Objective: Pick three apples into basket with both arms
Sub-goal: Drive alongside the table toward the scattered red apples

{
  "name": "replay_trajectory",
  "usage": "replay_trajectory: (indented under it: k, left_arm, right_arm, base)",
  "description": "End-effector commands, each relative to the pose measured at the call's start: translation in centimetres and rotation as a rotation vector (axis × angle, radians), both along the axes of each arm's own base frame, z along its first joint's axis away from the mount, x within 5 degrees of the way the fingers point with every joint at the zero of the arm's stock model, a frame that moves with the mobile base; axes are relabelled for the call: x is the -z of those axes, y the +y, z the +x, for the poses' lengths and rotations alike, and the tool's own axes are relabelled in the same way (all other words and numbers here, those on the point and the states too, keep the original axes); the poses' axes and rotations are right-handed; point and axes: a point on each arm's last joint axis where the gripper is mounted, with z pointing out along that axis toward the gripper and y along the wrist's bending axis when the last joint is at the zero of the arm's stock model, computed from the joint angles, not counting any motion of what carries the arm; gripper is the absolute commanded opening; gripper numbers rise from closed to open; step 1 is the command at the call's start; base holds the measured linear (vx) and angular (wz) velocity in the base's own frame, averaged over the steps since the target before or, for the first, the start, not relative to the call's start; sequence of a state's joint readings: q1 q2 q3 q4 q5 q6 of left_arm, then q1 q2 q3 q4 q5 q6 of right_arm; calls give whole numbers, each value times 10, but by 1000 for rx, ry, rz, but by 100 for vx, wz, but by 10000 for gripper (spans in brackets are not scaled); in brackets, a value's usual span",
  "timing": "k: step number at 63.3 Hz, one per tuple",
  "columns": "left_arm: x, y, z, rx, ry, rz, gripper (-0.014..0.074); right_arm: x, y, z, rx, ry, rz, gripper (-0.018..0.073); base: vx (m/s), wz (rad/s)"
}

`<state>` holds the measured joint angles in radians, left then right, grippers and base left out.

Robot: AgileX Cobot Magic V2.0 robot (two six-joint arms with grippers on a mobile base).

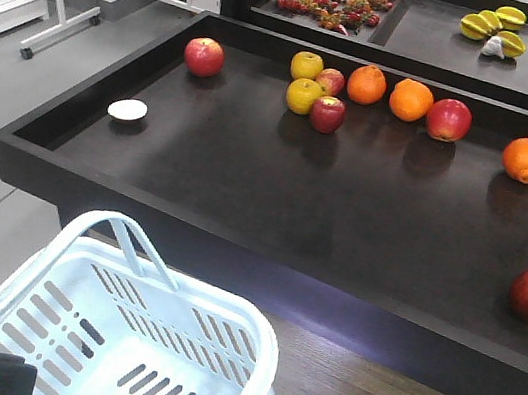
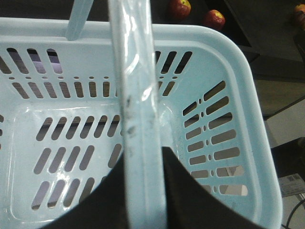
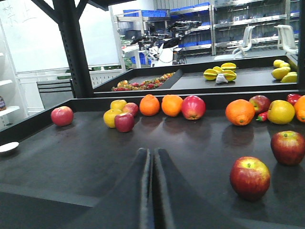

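Basket (image 1: 226, 303) upright, handle (image 1: 98, 218) raised, left jaws clamping it

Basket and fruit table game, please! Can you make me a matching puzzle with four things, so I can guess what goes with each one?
Things:
1. pale blue slotted plastic basket
2. small white round dish
3. right claw
4. left claw

States:
A. shut, holding nothing
B. lying near the left edge of the dark table
C. no fruit showing inside
D. clamped on the basket's handle

Pairs: 1-C, 2-B, 3-A, 4-D
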<state>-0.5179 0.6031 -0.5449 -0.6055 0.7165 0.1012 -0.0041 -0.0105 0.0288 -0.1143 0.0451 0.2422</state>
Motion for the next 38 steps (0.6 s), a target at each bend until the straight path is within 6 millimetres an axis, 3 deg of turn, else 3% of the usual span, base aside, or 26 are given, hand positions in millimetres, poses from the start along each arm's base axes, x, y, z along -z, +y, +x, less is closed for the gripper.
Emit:
replay_trajectory:
  k: [1, 38]
  left_arm:
    - [-16, -1, 4, -35, -57, -81, -7]
    - [-16, -1, 4, -35, -57, -81, -7]
  right_arm:
    - [-3, 0, -1, -2, -71, -17, -1]
    - [-3, 0, -1, -2, -71, -17, -1]
  base:
    - [4, -13]
    - [6, -17]
